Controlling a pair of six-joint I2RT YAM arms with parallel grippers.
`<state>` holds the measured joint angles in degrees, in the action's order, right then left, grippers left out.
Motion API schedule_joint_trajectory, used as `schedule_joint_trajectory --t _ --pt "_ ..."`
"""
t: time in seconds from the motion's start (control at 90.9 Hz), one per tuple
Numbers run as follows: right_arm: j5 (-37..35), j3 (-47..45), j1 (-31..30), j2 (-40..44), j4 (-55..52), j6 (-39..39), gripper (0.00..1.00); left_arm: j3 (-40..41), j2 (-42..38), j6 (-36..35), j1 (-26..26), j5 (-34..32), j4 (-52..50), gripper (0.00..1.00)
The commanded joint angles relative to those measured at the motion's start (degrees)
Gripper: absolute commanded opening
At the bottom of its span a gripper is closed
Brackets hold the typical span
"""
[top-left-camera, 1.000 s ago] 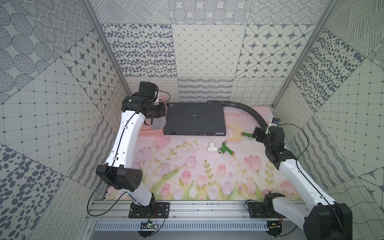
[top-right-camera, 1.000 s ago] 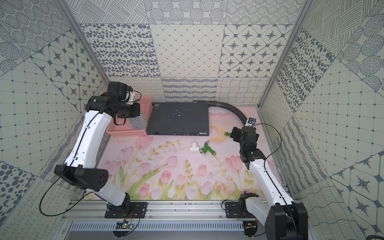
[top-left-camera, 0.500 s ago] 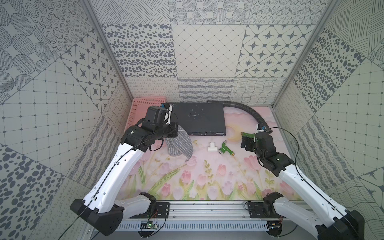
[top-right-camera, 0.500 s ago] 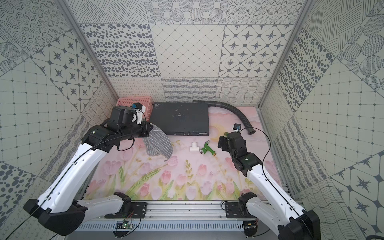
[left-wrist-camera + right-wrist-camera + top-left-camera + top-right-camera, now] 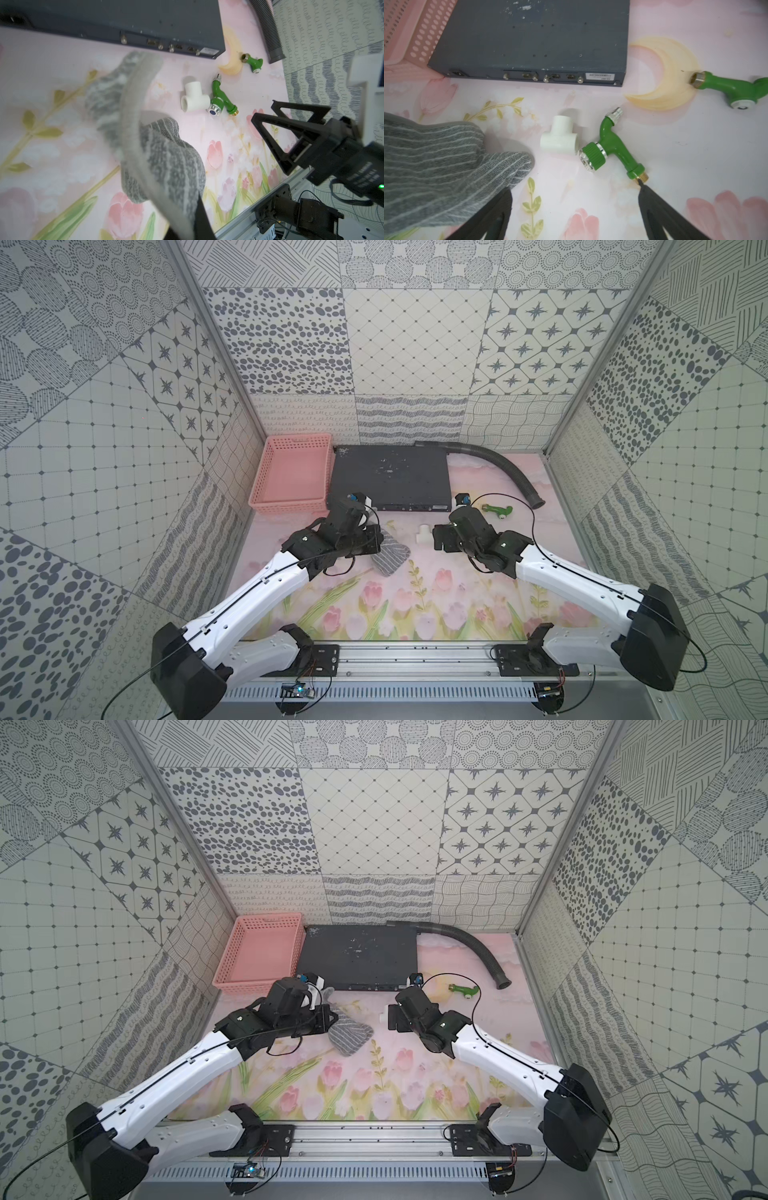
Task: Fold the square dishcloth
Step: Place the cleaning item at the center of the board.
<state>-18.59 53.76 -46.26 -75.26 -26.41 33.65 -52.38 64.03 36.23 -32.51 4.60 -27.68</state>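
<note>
- Grey fuzzy fabric with whitish stripes: the square dishcloth point(image 5: 350, 1036) is bunched, not spread flat, and one edge is clamped in the closed left end effector point(image 5: 377, 540).
- Long axis: it runs from that end effector's tip down toward the front rail. The rounded free end lies lowest, at the worktop point(image 5: 415, 614); contact cannot be confirmed.
- Right end effector point(image 5: 574, 188): jaws spread wide, holding nothing, beside the cloth's free end and apart from it.
- White pipe tee point(image 5: 559, 140) and green tap point(image 5: 610, 145) lie just ahead of it.

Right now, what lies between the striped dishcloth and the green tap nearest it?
A white tee pipe fitting, lying on the floral mat right beside the green tap, apart from the dishcloth. The right wrist view shows it best.
</note>
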Motion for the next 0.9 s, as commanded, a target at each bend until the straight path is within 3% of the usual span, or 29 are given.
schedule_joint_trajectory --t 0.0,0.044,0.22,0.363,0.605,0.891 --pt "-0.4 3.1 -2.7 -3.4 0.7 2.3 0.97 12.3 -3.4 16.3 -1.8 -2.9 10.8 0.0" --pt "-0.6 3.7 -3.6 -5.0 0.7 2.4 0.97 15.7 -5.2 18.4 -1.8 -4.8 10.8 0.03" --pt "1.1 5.8 -5.2 -10.5 0.7 2.9 0.97 23.6 -11.8 23.7 -1.8 -8.9 7.1 0.56" --pt "2.7 9.0 -6.6 -14.4 0.7 1.2 0.95 23.3 -13.6 25.1 -1.8 -13.5 0.0 0.87" --pt "6.8 15.1 -7.2 -20.0 0.7 -1.7 0.89 17.2 -17.9 27.5 -1.5 -30.0 -16.9 0.98" --pt "12.6 24.0 -8.6 -29.1 0.3 -4.1 0.78 15.6 -19.3 25.5 -0.3 -32.7 -21.0 0.99"
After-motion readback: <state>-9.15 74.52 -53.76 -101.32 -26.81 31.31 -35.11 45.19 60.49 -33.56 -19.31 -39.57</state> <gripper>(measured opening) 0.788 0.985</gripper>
